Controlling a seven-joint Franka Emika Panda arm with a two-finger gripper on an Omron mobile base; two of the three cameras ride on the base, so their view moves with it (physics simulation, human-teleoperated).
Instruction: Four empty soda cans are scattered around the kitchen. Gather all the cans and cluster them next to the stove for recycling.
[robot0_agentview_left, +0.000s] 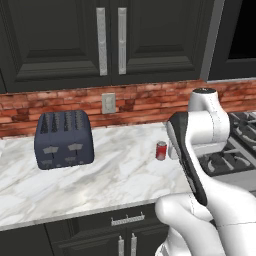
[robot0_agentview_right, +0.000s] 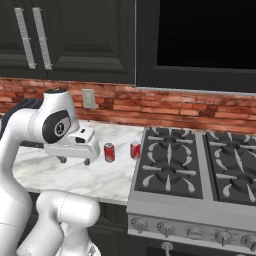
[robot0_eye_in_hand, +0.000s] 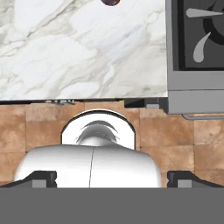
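Two red soda cans (robot0_agentview_right: 109, 152) (robot0_agentview_right: 135, 150) stand upright on the marble counter (robot0_agentview_right: 100, 175), close to the left edge of the stove (robot0_agentview_right: 170, 170). The left base view has one red can (robot0_agentview_left: 161, 150) just left of my arm, with the stove (robot0_agentview_left: 240, 145) at far right. My gripper (robot0_agentview_right: 74, 161) hangs over the counter left of the cans, pointing down, open and holding nothing. In the hand view its dark fingertips (robot0_eye_in_hand: 43, 178) stand wide apart. That view looks down on the counter's front edge, the stove's corner (robot0_eye_in_hand: 192, 87) and a sliver of a can (robot0_eye_in_hand: 109, 1).
A dark blue-grey toaster (robot0_agentview_left: 64, 138) sits at the counter's back left, under dark wall cabinets (robot0_agentview_left: 110, 40). A wall outlet (robot0_agentview_left: 108, 103) is set in the brick backsplash. Brown tiled floor (robot0_eye_in_hand: 43, 127) lies below the counter edge. Drawers with handles (robot0_agentview_left: 127, 219) front the counter.
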